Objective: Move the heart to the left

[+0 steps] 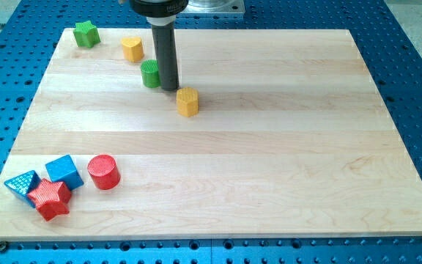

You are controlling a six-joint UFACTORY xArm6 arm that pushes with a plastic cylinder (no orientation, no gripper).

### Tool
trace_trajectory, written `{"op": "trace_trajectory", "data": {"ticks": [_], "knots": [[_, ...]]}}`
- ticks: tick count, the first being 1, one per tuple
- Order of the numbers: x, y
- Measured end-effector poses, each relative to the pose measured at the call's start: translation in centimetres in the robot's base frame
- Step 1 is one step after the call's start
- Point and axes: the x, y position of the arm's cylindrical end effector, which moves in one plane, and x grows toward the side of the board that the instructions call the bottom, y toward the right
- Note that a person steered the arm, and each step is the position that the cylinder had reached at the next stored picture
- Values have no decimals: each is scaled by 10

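Nearest, at the view's bottom left: red star [50, 198], blue triangular block [22, 183], blue cube [64, 171], red cylinder [103, 171], clustered. Mid-board: yellow hexagonal block [187, 101]. Beyond it: my tip [168, 88], touching the right side of the green cylinder [151, 74]. No jaws fitted, a bare rod only. Farther: yellow heart [132, 48], the task's thing, up-left of the tip. Farthest: green star [86, 34]. Advice: circle to the heart's right side, clear of the green cylinder, then push straight left. Surface: pale wooden board [269, 161] on a blue perforated table [416, 73].
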Motion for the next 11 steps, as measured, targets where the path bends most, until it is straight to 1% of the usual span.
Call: {"op": "trace_trajectory", "data": {"ticks": [2,3,4,5,6,7,8,9,10,11], "knots": [[-9,27],[-44,65],[-110,64],[-145,14],[-127,-44],[-111,-84],[-106,-104],[-136,-46],[-100,-39],[-91,-44]]}}
